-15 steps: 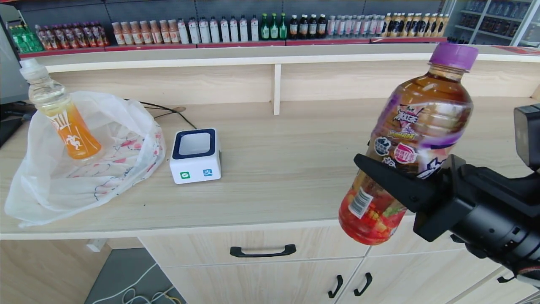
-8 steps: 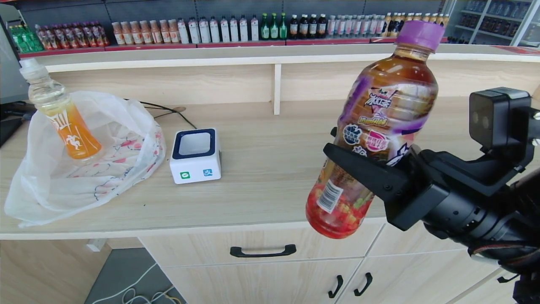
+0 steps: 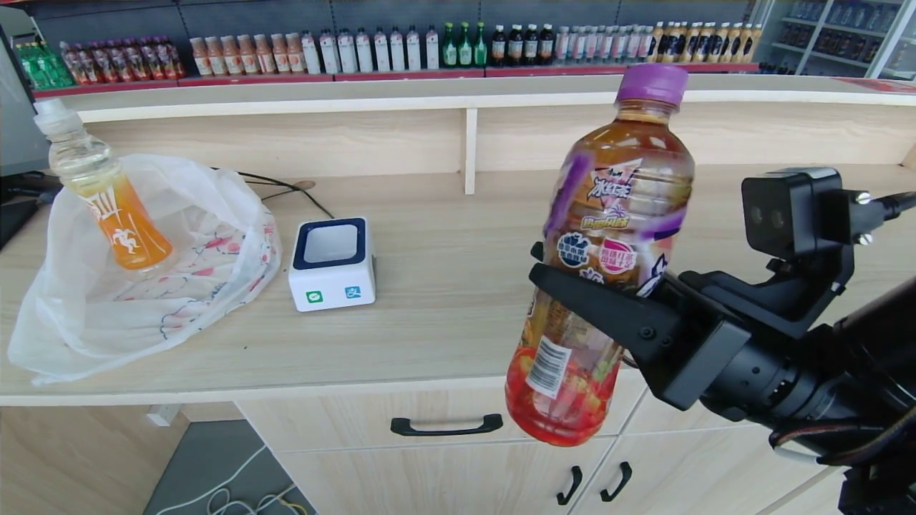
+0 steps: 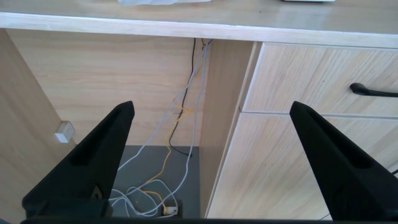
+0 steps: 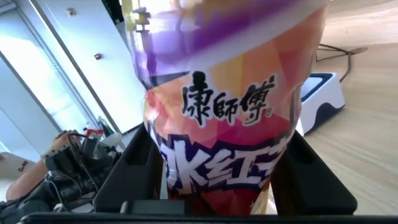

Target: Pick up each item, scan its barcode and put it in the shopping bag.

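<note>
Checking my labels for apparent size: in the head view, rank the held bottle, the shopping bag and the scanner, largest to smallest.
1-2. held bottle and shopping bag: roughly alike here; the bottle hangs close to the camera, so I won't rank them.
3. scanner: clearly smallest.

Head view overlooking counter [image 3: 444,300], right wrist sharing scanner [image 3: 331,263]

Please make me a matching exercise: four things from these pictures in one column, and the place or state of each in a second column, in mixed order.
Column one:
1. purple-capped bottle
2. orange drink bottle
3. scanner
4. left claw

Column two:
a. on the counter, beside the shopping bag
b. open, lower than the counter top
c. gripped by the right claw
d. in the shopping bag

Pairs: 1-c, 2-d, 3-a, 4-b
</note>
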{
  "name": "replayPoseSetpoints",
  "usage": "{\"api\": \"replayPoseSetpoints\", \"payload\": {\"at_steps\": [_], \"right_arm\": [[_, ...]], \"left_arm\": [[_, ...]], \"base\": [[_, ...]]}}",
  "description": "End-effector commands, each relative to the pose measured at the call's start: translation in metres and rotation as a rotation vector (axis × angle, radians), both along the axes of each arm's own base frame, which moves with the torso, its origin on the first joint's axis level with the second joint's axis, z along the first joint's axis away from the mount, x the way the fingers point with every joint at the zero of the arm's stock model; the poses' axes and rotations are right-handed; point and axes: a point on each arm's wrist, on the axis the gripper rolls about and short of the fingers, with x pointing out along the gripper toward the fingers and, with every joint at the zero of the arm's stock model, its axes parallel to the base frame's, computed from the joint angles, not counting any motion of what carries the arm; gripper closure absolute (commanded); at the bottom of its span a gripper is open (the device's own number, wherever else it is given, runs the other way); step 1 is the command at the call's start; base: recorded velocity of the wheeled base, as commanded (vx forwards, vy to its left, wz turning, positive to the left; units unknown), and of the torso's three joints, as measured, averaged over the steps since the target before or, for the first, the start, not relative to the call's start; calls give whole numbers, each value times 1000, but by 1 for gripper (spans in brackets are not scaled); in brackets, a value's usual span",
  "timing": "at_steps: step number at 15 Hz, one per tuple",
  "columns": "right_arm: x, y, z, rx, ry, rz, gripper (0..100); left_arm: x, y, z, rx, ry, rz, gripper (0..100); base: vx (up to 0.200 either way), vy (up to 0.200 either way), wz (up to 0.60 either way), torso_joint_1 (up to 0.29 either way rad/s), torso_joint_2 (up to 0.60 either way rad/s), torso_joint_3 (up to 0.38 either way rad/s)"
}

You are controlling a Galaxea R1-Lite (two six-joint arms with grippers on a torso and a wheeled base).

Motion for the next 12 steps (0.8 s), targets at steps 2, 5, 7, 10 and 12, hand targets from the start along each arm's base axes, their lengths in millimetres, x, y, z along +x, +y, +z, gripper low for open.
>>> {"api": "replayPoseSetpoints", "payload": {"at_steps": [2, 5, 7, 10, 12], "right_arm": [[-2, 0, 1, 24, 60, 30, 100], [-6, -3, 23, 117, 96, 86, 100], [-4, -2, 36, 168, 107, 115, 100], [-5, 0, 29, 151, 130, 121, 100], [-7, 0, 27, 145, 138, 126, 100]], "left_arm": [[0, 0, 0, -1, -1, 1, 0], [0, 0, 0, -1, -1, 1, 0], [0, 0, 0, 1, -1, -1, 0], [0, 0, 0, -1, -1, 1, 0], [0, 0, 0, -1, -1, 1, 0]], "base": [[0, 0, 0, 0, 0, 0], [0, 0, 0, 0, 0, 0], [0, 0, 0, 0, 0, 0], [0, 0, 0, 0, 0, 0], [0, 0, 0, 0, 0, 0]]}}
